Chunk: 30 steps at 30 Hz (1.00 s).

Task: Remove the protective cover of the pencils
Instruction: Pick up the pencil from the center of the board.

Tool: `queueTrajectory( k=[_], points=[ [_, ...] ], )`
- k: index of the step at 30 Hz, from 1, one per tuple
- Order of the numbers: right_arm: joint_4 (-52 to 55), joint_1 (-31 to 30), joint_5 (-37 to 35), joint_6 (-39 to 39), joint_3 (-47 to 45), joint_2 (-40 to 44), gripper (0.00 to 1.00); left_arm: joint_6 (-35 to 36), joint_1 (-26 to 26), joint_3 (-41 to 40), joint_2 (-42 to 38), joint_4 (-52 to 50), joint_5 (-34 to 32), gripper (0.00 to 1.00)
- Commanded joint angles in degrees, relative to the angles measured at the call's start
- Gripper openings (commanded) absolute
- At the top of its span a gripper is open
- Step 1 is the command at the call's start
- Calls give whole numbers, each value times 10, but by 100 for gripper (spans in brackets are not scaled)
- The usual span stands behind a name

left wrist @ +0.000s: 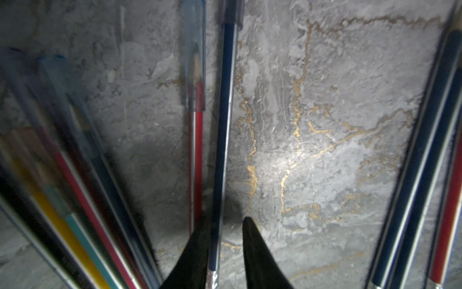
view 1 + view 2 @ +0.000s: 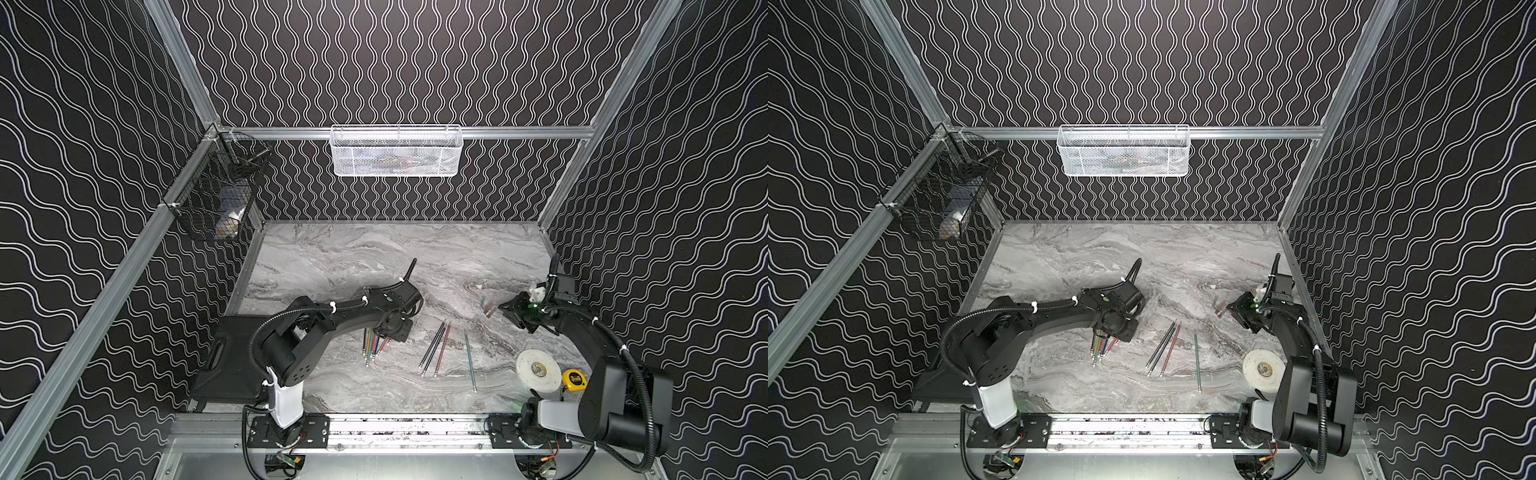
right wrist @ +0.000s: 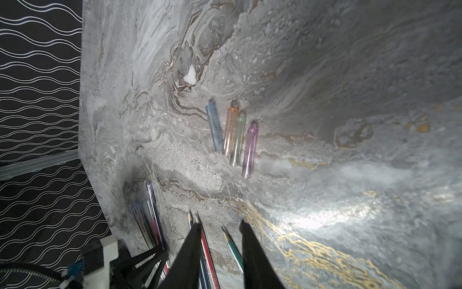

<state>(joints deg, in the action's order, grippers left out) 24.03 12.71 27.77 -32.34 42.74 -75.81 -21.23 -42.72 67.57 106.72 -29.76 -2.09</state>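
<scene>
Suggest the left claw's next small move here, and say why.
Probably close the left claw on the dark blue pencil: it lies between the open jaws, against one of them, and its clear cap is still on.

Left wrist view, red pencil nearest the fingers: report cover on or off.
On: a clear cover sheathes the sharpened tip of the red pencil.

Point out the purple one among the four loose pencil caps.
The purple cap lies at one end of the row, beside the green cap; the orange cap and blue cap follow.
</scene>
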Motion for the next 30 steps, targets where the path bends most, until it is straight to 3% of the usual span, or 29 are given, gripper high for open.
queueTrajectory(
  k=[1,15,22,30],
  points=[
    [4,0,4,1,0,4,28,-1,0,3,0,1,-12,28],
    [1,-1,10,-1,5,-4,28,-5,-1,0,42,-2,-5,27],
    [-5,0,10,-2,7,-11,28,7,-1,12,37,-15,-8,4],
    [-23,-4,36,-1,1,-11,29,4,-1,42,-6,-33,-1,1]
  ],
)
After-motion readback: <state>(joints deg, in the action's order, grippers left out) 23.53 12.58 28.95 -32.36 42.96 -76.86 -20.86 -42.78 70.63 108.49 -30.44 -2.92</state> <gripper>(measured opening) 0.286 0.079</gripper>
